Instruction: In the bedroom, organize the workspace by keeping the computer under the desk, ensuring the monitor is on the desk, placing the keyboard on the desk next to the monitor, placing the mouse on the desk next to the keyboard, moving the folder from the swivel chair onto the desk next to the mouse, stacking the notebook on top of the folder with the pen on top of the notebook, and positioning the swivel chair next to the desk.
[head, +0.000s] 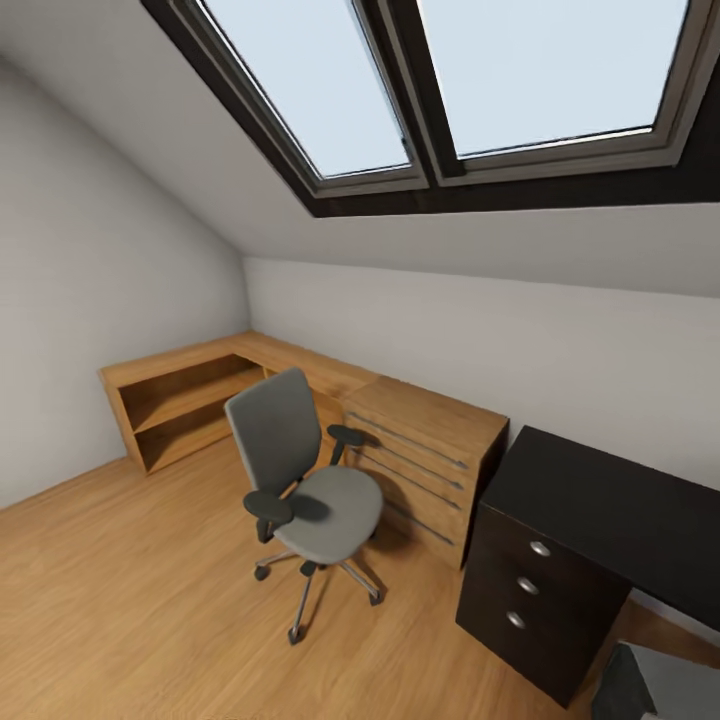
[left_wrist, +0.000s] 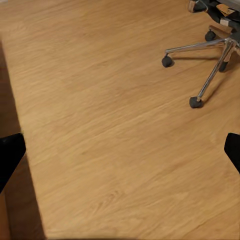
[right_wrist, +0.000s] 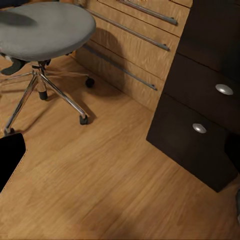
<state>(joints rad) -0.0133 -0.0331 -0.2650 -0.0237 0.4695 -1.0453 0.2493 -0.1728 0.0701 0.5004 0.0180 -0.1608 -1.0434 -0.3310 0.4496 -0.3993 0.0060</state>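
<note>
The swivel chair (head: 310, 500) stands on the wood floor in front of a wooden cabinet, its grey seat (right_wrist: 45, 27) bare. Its chrome base and casters (left_wrist: 215, 50) show in the left wrist view. The black desk (head: 620, 510) is at the right, with silver-knobbed drawers (right_wrist: 200, 100) at its near end. A grey boxy thing (head: 655, 685), perhaps the computer, sits low at the desk's right. Left gripper (left_wrist: 120, 152) hangs open over bare floor. Right gripper (right_wrist: 120, 160) is open above the floor, between chair and drawers. Monitor, keyboard, mouse, folder, notebook and pen are out of view.
A wooden cabinet (head: 430, 440) with long bar handles (right_wrist: 130, 32) stands between chair and desk. A low wooden shelf unit (head: 180, 400) runs along the far left corner. The sloped ceiling holds two skylights (head: 330, 80). Open floor (head: 120, 600) lies left of the chair.
</note>
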